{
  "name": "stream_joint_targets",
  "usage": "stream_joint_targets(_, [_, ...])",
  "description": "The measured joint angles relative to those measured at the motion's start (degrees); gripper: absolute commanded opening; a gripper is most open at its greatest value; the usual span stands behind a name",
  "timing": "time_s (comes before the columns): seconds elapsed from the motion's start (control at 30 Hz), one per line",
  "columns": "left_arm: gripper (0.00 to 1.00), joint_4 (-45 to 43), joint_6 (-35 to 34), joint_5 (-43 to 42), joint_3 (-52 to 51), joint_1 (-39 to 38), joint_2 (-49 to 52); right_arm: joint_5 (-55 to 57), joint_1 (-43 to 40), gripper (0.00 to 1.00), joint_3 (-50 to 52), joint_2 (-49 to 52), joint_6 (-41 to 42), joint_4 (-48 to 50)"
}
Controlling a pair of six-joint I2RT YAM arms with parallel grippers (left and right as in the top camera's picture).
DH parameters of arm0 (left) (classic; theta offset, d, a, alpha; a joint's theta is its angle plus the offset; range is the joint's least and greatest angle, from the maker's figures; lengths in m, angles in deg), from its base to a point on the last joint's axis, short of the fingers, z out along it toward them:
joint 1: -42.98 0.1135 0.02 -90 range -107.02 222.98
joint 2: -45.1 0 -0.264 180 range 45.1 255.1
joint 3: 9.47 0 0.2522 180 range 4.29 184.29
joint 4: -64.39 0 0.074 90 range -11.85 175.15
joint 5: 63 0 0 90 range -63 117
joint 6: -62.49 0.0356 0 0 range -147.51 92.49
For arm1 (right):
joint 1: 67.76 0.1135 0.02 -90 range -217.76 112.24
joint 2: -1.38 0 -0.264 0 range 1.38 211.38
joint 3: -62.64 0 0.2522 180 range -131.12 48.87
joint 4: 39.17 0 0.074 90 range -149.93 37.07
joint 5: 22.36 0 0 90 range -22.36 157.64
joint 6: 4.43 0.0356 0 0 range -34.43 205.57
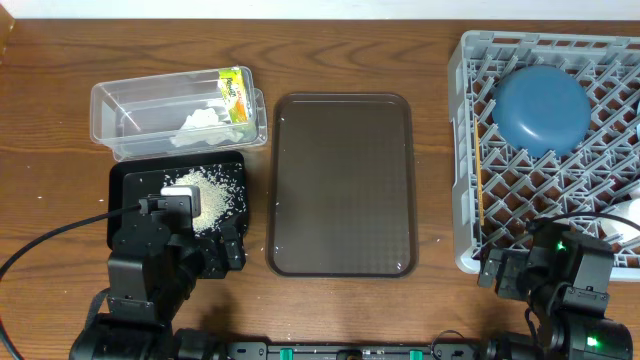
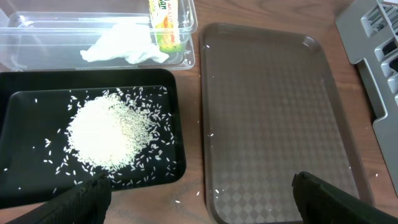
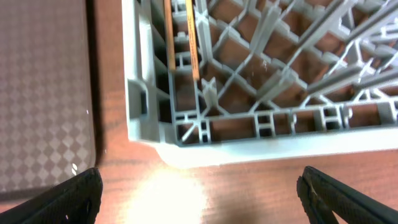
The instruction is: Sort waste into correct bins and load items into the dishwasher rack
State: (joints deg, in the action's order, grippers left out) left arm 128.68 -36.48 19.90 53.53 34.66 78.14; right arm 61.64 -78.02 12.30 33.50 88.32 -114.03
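Rice grains point(image 2: 109, 134) heaped in black tray point(image 2: 18, 99), ahead-left of left tool point(image 2: 199, 186); tissue point(image 2: 121, 46) and wrapper point(image 2: 165, 18) in clear tub point(image 2: 43, 37) beyond. Left tool: spread wide, nothing held. Right tool point(image 3: 200, 180): likewise wide apart, nothing held; rack point(image 3: 140, 93) corner with chopsticks point(image 3: 193, 43) inside, directly ahead of it.
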Motion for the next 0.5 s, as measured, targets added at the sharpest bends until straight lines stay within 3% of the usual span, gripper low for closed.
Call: stream_joint_targets(0.5, [0.96, 0.0, 0.0, 0.0, 0.0, 0.0, 0.0, 0.0, 0.0, 0.99, 0.0, -0.1, 0.0, -1.1])
